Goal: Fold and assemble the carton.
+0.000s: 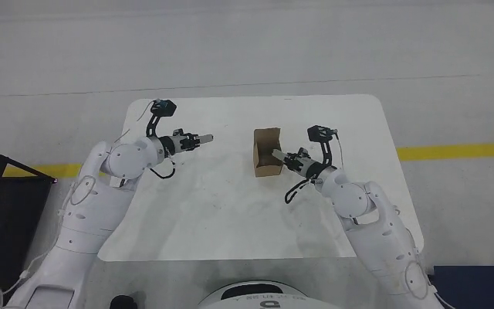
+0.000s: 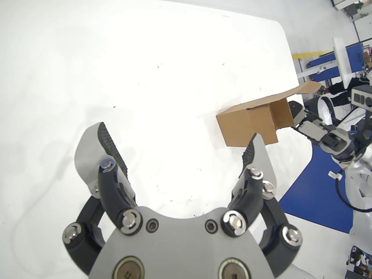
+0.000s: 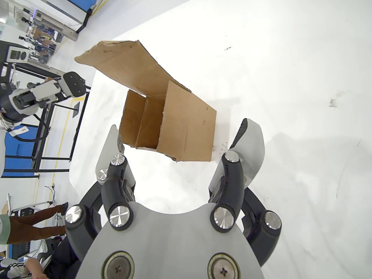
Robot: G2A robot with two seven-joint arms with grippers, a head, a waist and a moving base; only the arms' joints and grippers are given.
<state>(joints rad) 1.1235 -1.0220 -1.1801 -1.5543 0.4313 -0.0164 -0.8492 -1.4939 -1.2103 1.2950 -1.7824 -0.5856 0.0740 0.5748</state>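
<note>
A small brown carton (image 1: pixel 267 152) stands upright near the middle of the white table (image 1: pixel 231 224), its open end facing up and one long flap (image 3: pixel 122 62) sticking up. My right gripper (image 1: pixel 282 158) is open right at that open end, with the carton (image 3: pixel 174 126) just ahead of its fingers (image 3: pixel 250 137) and not gripped. My left gripper (image 1: pixel 207 140) is open over bare table, well to the left of the carton (image 2: pixel 250 123), with nothing between its fingers (image 2: pixel 112 149).
Bare table surface (image 2: pixel 145 59) lies all around the carton. The table's rounded far right corner (image 1: pixel 374 102) and right edge are close behind the right arm. A dark frame (image 1: pixel 15 174) stands off the table's left side.
</note>
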